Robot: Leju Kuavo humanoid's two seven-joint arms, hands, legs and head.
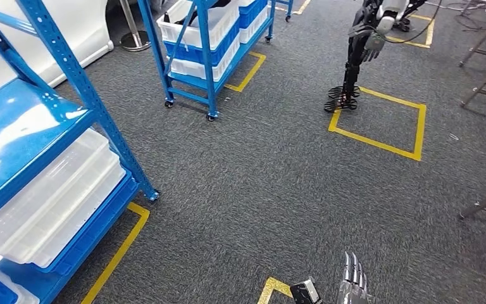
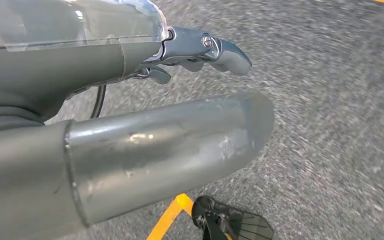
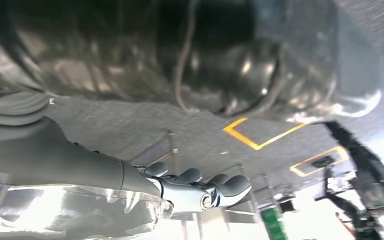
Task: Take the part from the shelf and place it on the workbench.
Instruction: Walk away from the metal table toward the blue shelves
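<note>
From high on our body we look down across grey carpet (image 1: 259, 183), blue shelf (image 1: 50, 126) at nine o'clock. Both wrist cameras sit close behind their hands, sharing that carpet (image 2: 330, 100).

No text, label, brand or number could be read anywhere: not on the blue steel shelf racks (image 1: 95, 107), the white plastic bins (image 1: 50, 196), or the yellow tape squares (image 1: 380, 123) on the grey carpet floor (image 1: 259, 183).

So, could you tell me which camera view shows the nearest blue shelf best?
The head view: the blue shelf stands at left with white bins stacked inside. The wrist views look past each hand at grey carpet.
</note>
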